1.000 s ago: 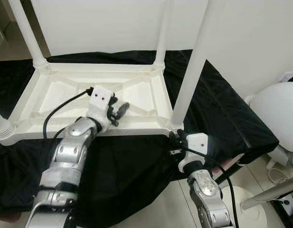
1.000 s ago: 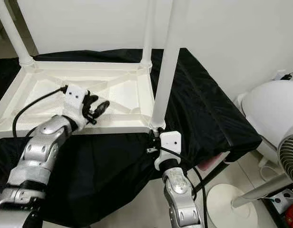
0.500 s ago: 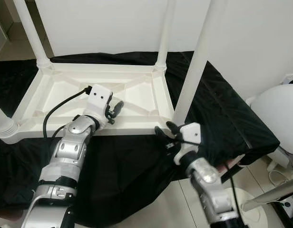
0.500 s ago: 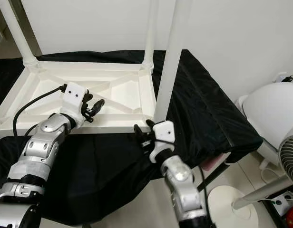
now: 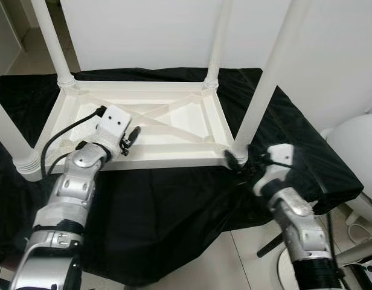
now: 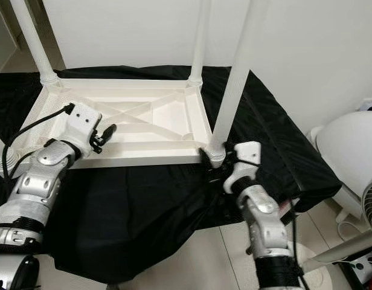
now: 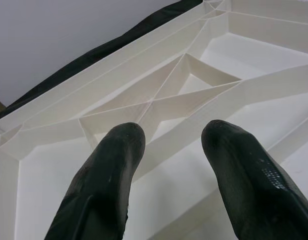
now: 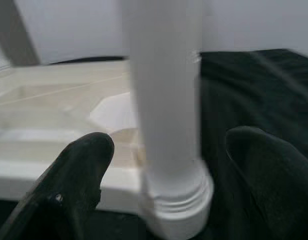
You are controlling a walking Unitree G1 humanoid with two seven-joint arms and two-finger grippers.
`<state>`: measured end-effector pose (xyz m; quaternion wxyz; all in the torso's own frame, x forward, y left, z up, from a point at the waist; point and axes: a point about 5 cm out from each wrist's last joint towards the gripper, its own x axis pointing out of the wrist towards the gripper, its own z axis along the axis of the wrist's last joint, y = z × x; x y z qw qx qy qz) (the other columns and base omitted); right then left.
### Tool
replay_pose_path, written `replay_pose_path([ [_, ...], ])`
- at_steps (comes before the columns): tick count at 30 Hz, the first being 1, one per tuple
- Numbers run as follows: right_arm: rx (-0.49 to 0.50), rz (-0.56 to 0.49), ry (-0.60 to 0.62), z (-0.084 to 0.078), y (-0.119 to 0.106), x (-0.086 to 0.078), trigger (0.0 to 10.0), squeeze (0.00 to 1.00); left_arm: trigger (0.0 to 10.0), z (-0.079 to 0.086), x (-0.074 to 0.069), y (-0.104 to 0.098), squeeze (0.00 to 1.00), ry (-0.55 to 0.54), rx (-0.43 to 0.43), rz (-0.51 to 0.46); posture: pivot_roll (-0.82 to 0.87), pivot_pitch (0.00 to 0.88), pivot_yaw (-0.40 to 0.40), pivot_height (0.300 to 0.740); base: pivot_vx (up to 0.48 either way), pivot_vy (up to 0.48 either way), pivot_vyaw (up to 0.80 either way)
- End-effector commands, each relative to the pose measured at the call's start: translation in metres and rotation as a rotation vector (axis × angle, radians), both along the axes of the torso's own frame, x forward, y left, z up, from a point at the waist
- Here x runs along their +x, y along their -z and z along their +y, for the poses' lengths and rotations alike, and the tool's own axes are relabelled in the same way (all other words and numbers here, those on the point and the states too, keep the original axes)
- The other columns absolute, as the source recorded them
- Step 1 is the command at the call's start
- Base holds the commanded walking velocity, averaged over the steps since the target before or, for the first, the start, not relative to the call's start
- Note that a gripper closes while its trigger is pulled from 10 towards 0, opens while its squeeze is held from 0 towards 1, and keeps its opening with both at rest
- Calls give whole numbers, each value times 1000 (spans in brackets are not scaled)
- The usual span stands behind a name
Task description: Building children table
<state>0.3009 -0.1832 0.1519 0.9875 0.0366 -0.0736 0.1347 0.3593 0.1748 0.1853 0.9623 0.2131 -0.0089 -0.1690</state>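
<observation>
Since half a second ago the right gripper (image 8: 166, 150) has shifted slightly at the base of the table's near right leg (image 5: 266, 81), and its two black fingers (image 8: 81, 165) now stand wide apart on either side of the leg's ringed base, holding nothing; whether either finger touches the leg cannot be told. In the head views that gripper sits low beside the corner where the leg meets the frame, over the black cloth (image 5: 174, 205). The white children's table (image 6: 137, 130) lies upside down on that cloth, its ribbed underside facing up and its legs standing upright from the corners. The left gripper (image 5: 128, 140) has stayed at the near left part of the underside, above the long near rim; its fingers are parted a moderate way with nothing between them, and they point across the diagonal ribs (image 7: 159, 100) moulded into the underside. A black cable (image 5: 59, 134) loops from the left wrist over the table's left end. Behind the table stands a white wall (image 5: 144, 30), and at the right edge a rounded white fan housing (image 6: 352, 145) stands on the floor, close beside the cloth
</observation>
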Motion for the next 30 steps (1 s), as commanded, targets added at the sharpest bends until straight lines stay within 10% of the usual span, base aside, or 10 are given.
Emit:
replay_pose_path([
  [1, -7, -1, 5, 1, 1, 0, 10000, 0, 10000, 1, 2, 2, 0, -110, -3, -41, 34, 25, -17, 740, 0, 0, 0],
  [17, -14, -2, -48, 32, 15, -16, 10000, 0, 10000, -11, -12, 22, 31, 95, -11, 28, 26, 27, -14, 740, 0, 0, 0],
  [18, -14, 3, -47, 34, 17, -19, 10000, 0, 10000, -10, -14, 23, 690, 118, -15, 45, 25, 25, -12, 740, 0, 0, 0],
  [19, -14, 3, -47, 34, 17, -19, 10000, 0, 10000, -10, -14, 23, 690, 118, -15, 45, 25, 25, -12, 740, 0, 0, 0],
  [20, -10, 9, -45, 36, 20, -21, 10000, 0, 10000, -8, -16, 26, 1000, 148, -34, 75, 22, 24, -10, 740, 0, 0, 0],
  [28, -24, 15, -36, 35, 23, -23, 10000, 0, 10000, -2, -25, 37, 949, 282, 23, 161, 18, 12, -5, 740, 0, 0, 0],
  [29, -32, 15, -33, 35, 24, -22, 10000, 0, 10000, -1, -27, 39, 302, 304, 34, 177, 18, 12, -5, 740, 0, 0, 0],
  [30, -32, 15, -33, 35, 24, -22, 10000, 0, 10000, -1, -27, 39, 302, 304, 34, 177, 18, 12, -5, 740, 0, 0, 0],
])
